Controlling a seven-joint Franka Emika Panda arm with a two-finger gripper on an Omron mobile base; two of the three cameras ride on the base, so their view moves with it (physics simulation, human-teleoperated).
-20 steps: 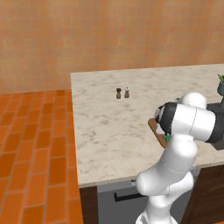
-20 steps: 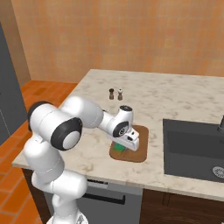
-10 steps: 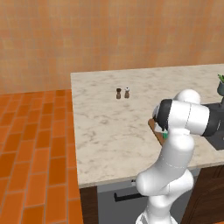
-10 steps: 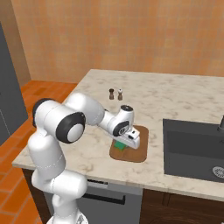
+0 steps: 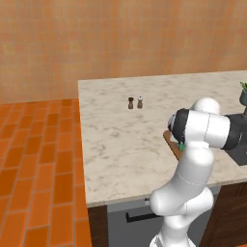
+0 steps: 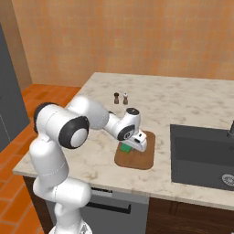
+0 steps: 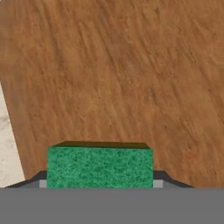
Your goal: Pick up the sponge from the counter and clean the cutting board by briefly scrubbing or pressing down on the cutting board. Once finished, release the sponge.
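Observation:
The green sponge point(image 7: 99, 166) sits between my gripper's point(image 7: 100, 180) two dark fingertips, and the gripper is shut on it. The brown wooden cutting board point(image 7: 122, 78) lies close beneath it. In the right base view my gripper point(image 6: 133, 146) is low over the left part of the cutting board point(image 6: 139, 160), with the sponge point(image 6: 124, 147) showing green at its left side, on or just above the wood. In the left base view my arm hides most of the cutting board point(image 5: 169, 140); a bit of the sponge point(image 5: 181, 144) peeks out. The board rests on the marbled counter point(image 6: 183, 100).
Two small shakers point(image 6: 120, 97) stand on the counter behind the board. A dark sink basin point(image 6: 205, 155) is set in the counter right of the board. A potted plant point(image 5: 243, 92) stands at the far right. The counter's front edge runs just below the board.
My arm's elbow has swung a little to the left, while the gripper has stayed low on the cutting board with the sponge in it.

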